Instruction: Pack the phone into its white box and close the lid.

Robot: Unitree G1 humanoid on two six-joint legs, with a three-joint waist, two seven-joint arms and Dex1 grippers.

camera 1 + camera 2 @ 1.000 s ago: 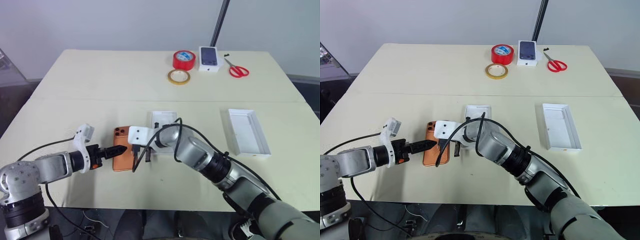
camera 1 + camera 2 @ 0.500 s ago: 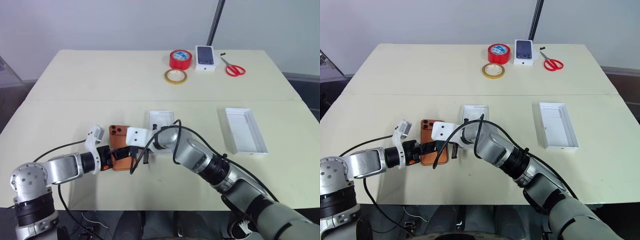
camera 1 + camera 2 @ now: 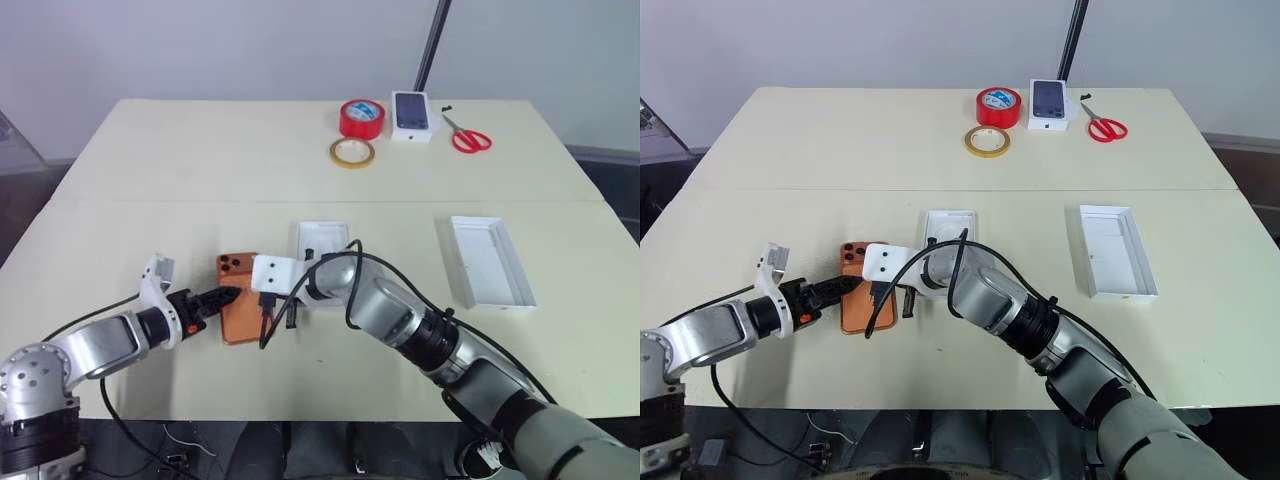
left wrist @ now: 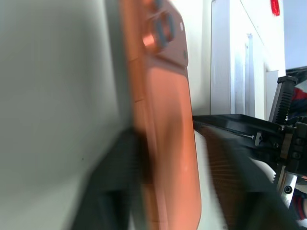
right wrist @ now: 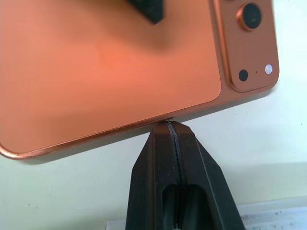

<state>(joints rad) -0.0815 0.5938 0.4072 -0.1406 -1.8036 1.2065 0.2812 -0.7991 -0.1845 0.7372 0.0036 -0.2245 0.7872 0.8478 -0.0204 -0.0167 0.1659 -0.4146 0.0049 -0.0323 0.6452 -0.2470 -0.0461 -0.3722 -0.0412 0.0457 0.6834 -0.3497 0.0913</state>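
The copper-orange phone [image 3: 240, 300] lies back up on the table, camera block at its far corner. My left gripper [image 3: 226, 296] comes in from the left and is closing on the phone's [image 4: 168, 143] left long edge, one finger [image 4: 115, 191] below it and one above. My right gripper [image 5: 172, 128] is shut and empty, its tips pressed against the opposite long edge [image 3: 258, 300]. The lid [image 3: 490, 262], a plain white shell, lies open side up at the right. A white tray [image 3: 322, 238] beyond the phone is partly hidden by my right arm; whether it is the white box I cannot tell.
At the far edge of the table stand a red tape roll [image 3: 362, 118], a yellow tape ring [image 3: 352, 152], a small white box picturing a dark phone [image 3: 410, 115] and red scissors [image 3: 466, 137]. A black cable [image 3: 345, 270] loops over my right forearm.
My left gripper reached in over the phone's left edge with open jaws, rolled its wrist and began closing on that edge. The right gripper stayed against the other edge. The camera shifted slightly.
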